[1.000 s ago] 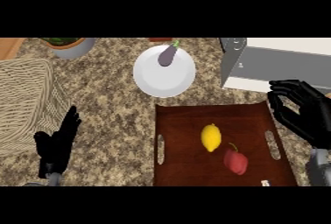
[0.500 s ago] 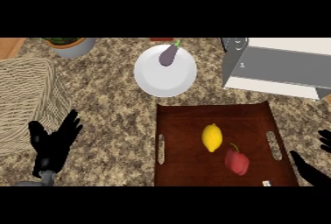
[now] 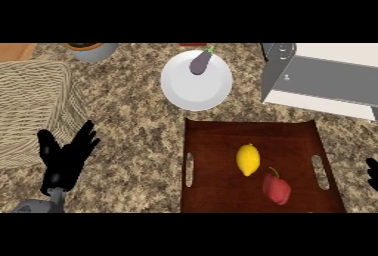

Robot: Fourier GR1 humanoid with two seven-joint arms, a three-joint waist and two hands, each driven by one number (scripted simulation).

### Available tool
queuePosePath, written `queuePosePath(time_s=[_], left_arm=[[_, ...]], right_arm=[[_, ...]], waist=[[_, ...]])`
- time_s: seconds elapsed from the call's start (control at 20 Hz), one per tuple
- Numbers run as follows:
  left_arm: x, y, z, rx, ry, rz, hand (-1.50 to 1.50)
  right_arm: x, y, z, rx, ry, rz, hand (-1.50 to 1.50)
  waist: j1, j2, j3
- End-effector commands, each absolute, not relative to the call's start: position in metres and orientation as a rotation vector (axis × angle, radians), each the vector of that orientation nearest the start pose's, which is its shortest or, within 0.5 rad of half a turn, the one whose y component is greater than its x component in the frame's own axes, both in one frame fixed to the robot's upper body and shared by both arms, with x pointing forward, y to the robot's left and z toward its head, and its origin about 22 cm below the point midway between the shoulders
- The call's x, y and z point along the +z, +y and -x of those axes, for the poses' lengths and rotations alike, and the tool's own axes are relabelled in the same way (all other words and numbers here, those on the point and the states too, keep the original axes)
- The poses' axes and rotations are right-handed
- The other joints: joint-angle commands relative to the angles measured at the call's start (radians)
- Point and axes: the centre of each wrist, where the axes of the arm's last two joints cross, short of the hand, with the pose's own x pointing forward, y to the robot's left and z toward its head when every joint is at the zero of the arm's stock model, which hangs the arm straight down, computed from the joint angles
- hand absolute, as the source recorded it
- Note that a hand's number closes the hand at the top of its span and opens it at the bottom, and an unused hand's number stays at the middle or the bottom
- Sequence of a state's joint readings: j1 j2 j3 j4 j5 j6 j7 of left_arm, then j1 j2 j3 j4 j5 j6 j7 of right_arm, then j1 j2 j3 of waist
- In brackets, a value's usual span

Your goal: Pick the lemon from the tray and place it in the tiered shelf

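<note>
One oval yellow lemon (image 3: 248, 159) lies on the glossy wooden tray (image 3: 221, 131); left hand (image 3: 65, 160) spread wide.

A speckled brown-and-tan granite countertop (image 3: 140, 115) carries a dark reddish-brown tray (image 3: 221, 135) with a bright yellow lemon (image 3: 248, 159) and a red pepper (image 3: 277, 189) (green stem). A white plate (image 3: 193, 90) bears a purple eggplant (image 3: 200, 63). The woven basket (image 3: 29, 110) is pale straw; the tiered shelf (image 3: 325, 80) grey and white; the left hand (image 3: 65, 159) black.
</note>
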State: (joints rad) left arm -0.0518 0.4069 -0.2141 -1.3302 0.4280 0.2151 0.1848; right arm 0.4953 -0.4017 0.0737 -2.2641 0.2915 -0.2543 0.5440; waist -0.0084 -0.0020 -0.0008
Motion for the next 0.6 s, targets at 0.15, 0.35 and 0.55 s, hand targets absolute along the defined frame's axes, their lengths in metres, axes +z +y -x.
queuePosePath(time_s=[0.15, 0.35, 0.55], left_arm=[[-0.027, 0.288, -0.248, -0.002, -1.117, -0.075, 0.0], [-0.014, 0.289, -0.248, 0.007, -1.113, -0.103, 0.0], [-0.024, 0.276, -0.257, 0.029, -1.108, -0.086, 0.0]], right_arm=[[0.145, -0.238, -0.137, 0.236, -1.095, 0.711, -1.5], [0.144, -0.222, -0.162, 0.217, -0.995, 0.805, -1.5], [0.147, -0.199, -0.191, 0.219, -0.932, 0.856, -1.5]], waist=[[0.033, 0.008, -0.002], [0.038, 0.004, -0.001], [0.038, 0.008, -0.003]])
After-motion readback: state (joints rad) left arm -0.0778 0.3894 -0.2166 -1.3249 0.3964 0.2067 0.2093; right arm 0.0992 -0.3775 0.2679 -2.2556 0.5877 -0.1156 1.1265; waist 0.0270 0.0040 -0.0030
